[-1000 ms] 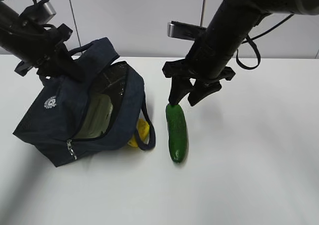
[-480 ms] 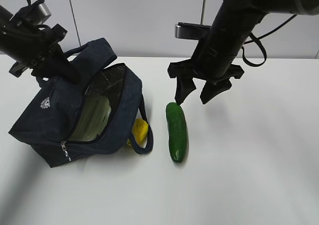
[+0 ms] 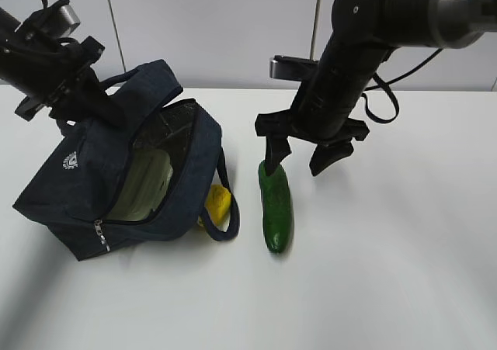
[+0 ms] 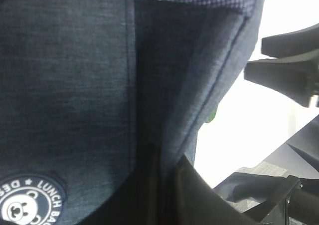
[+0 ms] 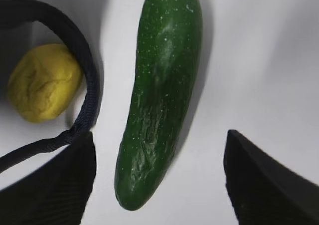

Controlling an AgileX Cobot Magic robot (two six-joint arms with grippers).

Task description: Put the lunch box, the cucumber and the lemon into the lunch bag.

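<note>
Cucumber [image 5: 160, 95] lies on the table between my right gripper's [image 3: 299, 157] wide-apart jaws, ready for pickup. My left gripper [image 3: 76, 94], jaws clamped on the lunch bag [image 3: 85, 183], props it open; lemon [image 5: 42, 83] sits outside the right jaws.

The lunch bag [image 3: 81, 191] is dark navy fabric with a round white logo [image 3: 70, 160]. The cucumber [image 3: 276, 206] is glossy dark green, the lemon [image 3: 218, 203] bright yellow, the desk [image 3: 388, 272] plain white.

round white logo [image 4: 31, 201] on lunch bag [image 4: 65, 95], reads "LUNCH BA…", partly cut off
</note>
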